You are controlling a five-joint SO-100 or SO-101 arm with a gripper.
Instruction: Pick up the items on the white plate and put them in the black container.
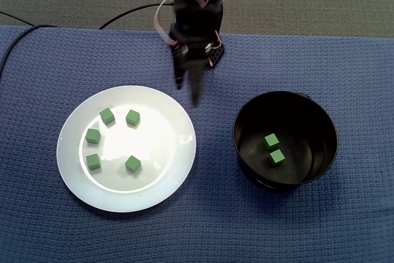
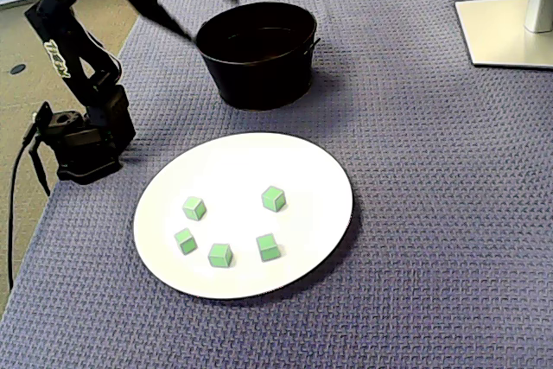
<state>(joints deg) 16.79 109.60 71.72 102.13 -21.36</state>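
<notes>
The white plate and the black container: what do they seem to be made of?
White plate: probably glazed ceramic or hard plastic, glossy; it throws a bright glare in its middle. Black container: thin-walled, with a dull sheen, perhaps coated metal or plastic, unclear which.

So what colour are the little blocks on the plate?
Green. The blocks on the white plate show it best in a fixed view.

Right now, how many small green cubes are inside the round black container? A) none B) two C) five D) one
B: a fixed view looking down shows one small green cube and a second one on the floor of the round black container. The other five lie on the round white plate.
</notes>
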